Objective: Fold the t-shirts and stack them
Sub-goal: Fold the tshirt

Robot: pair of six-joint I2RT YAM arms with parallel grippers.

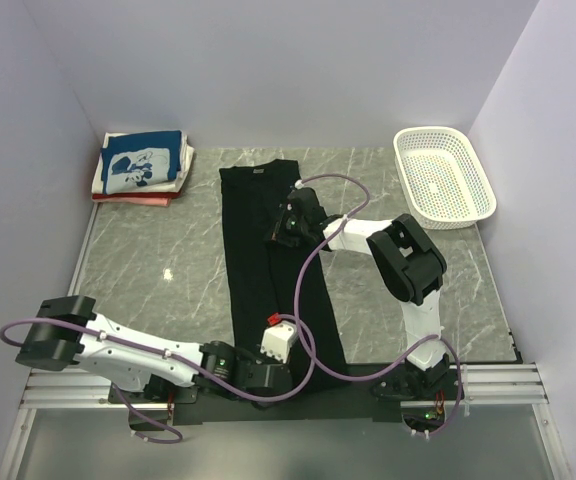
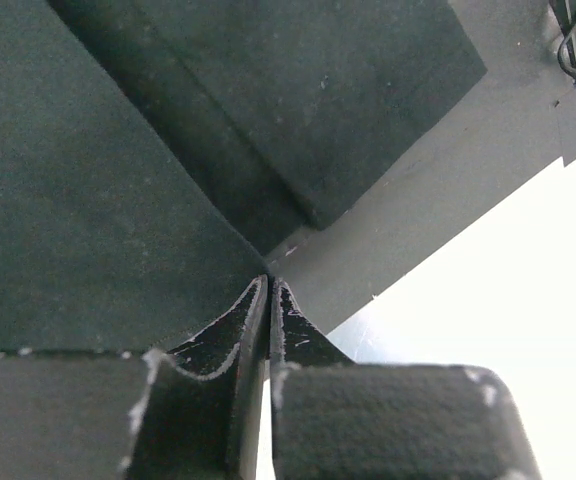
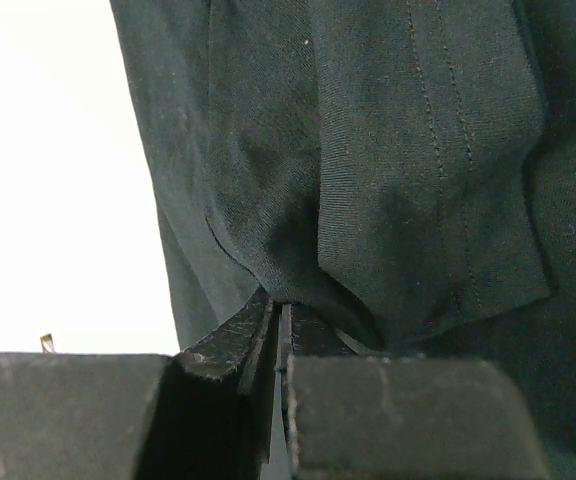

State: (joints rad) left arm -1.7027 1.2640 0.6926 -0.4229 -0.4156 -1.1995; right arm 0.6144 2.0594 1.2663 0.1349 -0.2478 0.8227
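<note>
The black t-shirt [image 1: 268, 260] lies on the table as a long narrow strip, neck label at the far end. My right gripper [image 1: 281, 234] is over its upper part and is shut on a bunched fold of the cloth [image 3: 388, 180], which pulls down into the right gripper's tips [image 3: 280, 308]. My left gripper [image 1: 284, 378] is at the near hem, and its tips [image 2: 269, 288] are just opening at the corner of the black cloth [image 2: 98, 200]. The folded blue-with-white-print shirt [image 1: 140, 160] tops a stack at the far left, with white and red [image 1: 133, 199] shirts under it.
A white perforated basket [image 1: 443, 175] stands at the far right. The grey marble table [image 1: 158, 270] is walled on three sides. A black base plate [image 2: 438, 190] lies at the near edge beside the hem. Purple cables loop over the shirt's near part.
</note>
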